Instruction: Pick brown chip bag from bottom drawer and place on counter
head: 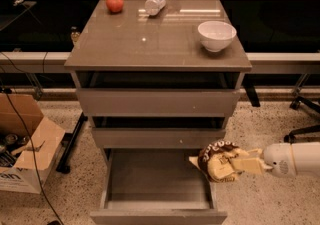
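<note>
The brown chip bag [218,160], dark brown on top and pale yellow below, is held in my gripper [235,161] at the right edge of the open bottom drawer [157,176], lifted above its grey floor. My white arm [292,159] comes in from the right. The gripper is shut on the bag. The drawer interior shows nothing else. The counter [150,41] is the glossy grey-brown top of the cabinet, well above the bag.
On the counter stand a red apple [114,3], a lying plastic bottle [154,4] and a white bowl [216,35]. The two upper drawers are slightly open. A cardboard box [22,141] sits on the floor left; an office chair base [305,116] is at right.
</note>
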`<act>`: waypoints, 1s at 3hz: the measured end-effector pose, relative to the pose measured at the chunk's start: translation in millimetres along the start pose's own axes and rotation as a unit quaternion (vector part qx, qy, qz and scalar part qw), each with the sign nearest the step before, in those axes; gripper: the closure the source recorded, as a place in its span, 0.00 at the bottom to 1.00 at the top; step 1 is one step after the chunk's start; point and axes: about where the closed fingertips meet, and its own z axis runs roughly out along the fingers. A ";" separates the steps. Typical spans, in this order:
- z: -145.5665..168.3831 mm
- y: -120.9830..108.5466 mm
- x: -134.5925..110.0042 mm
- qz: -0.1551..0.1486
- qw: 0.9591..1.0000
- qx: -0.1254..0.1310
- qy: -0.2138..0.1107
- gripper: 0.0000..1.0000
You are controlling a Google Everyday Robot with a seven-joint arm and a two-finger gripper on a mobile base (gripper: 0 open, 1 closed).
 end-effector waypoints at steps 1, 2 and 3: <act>-33.8 36.3 -46.0 -0.080 0.997 0.014 -0.011 1.00; -46.8 65.6 -82.4 -0.161 0.986 0.028 -0.027 1.00; -64.1 98.5 -111.0 -0.228 0.972 0.039 -0.048 1.00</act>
